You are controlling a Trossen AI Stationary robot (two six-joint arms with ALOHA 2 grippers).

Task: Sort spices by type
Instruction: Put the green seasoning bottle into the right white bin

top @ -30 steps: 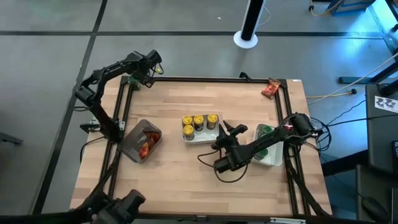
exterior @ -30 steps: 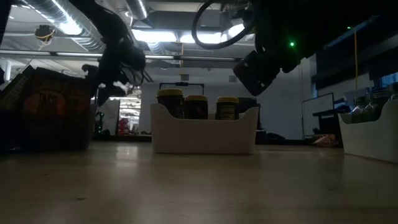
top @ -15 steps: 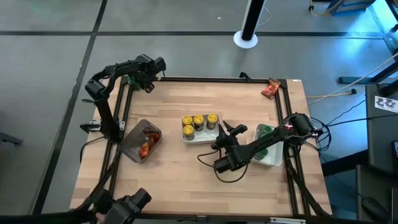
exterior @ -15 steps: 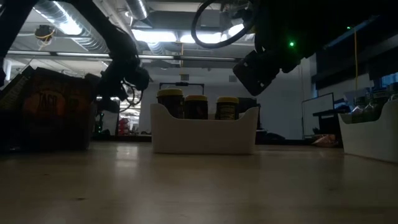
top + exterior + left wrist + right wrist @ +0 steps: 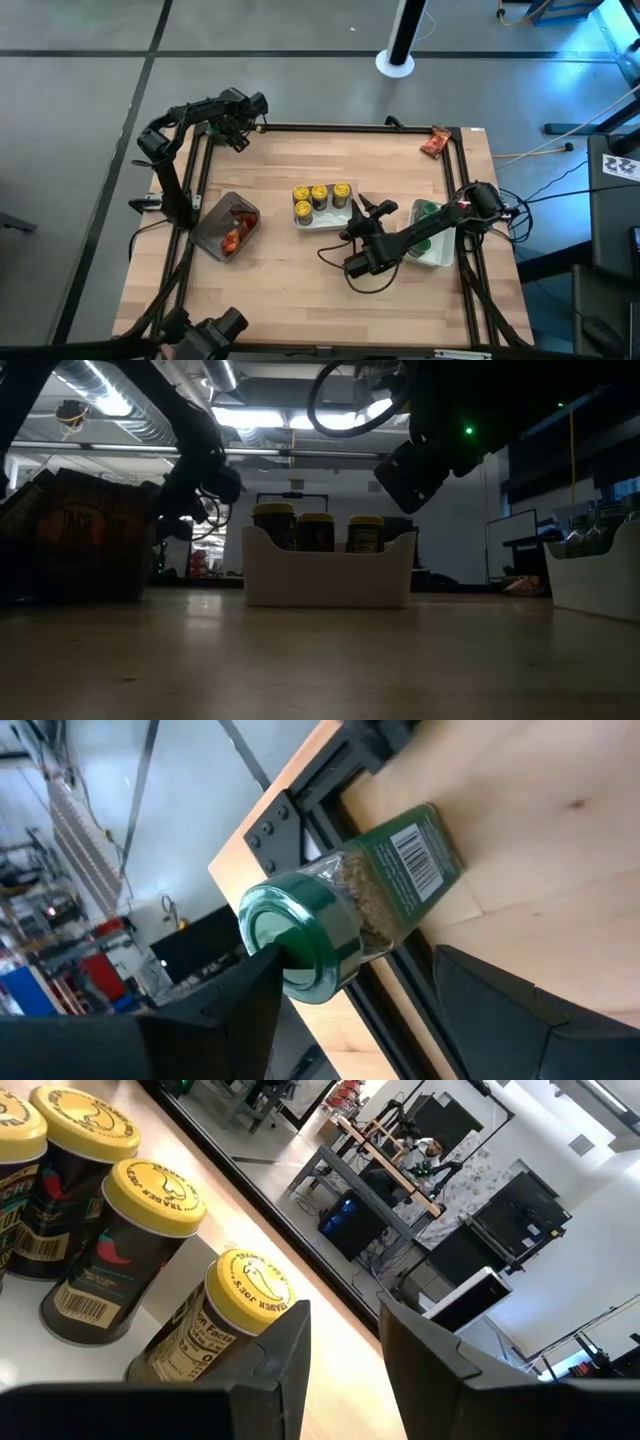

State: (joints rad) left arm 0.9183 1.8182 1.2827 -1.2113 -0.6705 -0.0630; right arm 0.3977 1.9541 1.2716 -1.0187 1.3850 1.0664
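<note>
Green-lidded jar (image 5: 345,915): clear body, dark green label with barcode, ribbed round lid; lying tilted at the surface's far-left corner, against the black frame.
Left end effector (image 5: 240,128): arm folded, reaching over that far-left corner; fingers spread either side of the green lid, contact not clear.
Yellow-lidded jars (image 5: 318,197): four, upright in a white rectangular tray (image 5: 330,222) at mid-surface.
Right end effector (image 5: 364,212): arm stretched low from the right, fingers partly apart, empty, just right of that tray.
Surface (image 5: 300,280): pale wood planks.
Red-orange packets (image 5: 234,232): in a clear grey bin (image 5: 213,236), left.
Loose packet (image 5: 434,143): far-right corner.
Second white tray (image 5: 436,256): right, holds green-lidded jars.
</note>
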